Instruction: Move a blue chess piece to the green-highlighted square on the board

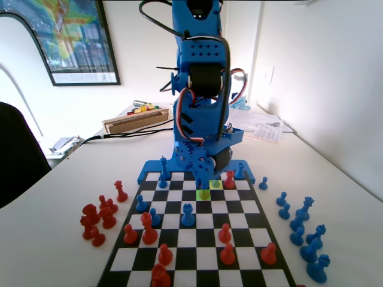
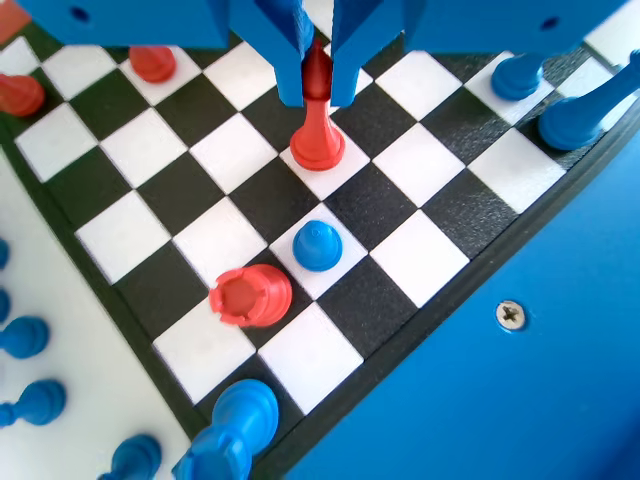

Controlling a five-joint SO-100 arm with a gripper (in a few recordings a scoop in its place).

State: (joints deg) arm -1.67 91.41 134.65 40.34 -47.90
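Your gripper (image 2: 317,95) hangs with its jaws either side of a red bishop (image 2: 318,140); whether they clamp it, you cannot tell. The blue pawn (image 2: 317,246) stands just beside a red rook (image 2: 250,295) on the board (image 2: 120,235).

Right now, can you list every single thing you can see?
board: one, black-and-white, on the table
green-highlighted square: one, lime, near the arm's base
yellow square: one, diagonal to it
red bishop: one, on a white square
blue chess piece: one pawn, diagonal to the red bishop
red rook: one, near the blue pawn
spare red pieces: several, left of the board, fixed view
spare blue pieces: several, right
gripper: one, blue, jaws around the red bishop's head
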